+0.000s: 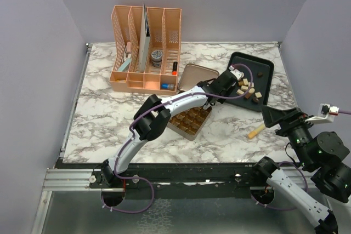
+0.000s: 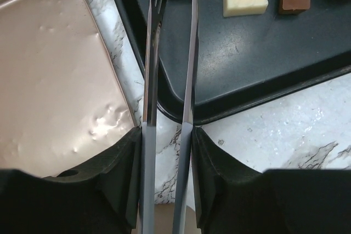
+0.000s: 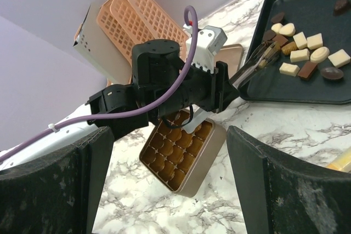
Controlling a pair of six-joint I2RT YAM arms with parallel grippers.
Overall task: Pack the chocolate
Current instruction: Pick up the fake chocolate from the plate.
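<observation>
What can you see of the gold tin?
The gold tin is a square, metal-looking box with rounded corners. It lies open on the marble table, left of the black tray. Its base holds a gold grid insert whose visible cells look empty. Its lid lies inside-up behind it. The left arm crosses above, hiding whether the two join.

The tray (image 2: 263, 64) is matt black, the tin lid (image 2: 49, 69) is satin gold metal with shallow dents, the organiser (image 1: 145, 80) is perforated peach plastic, and the table (image 1: 109, 130) has a smooth marble-pattern finish.
</observation>
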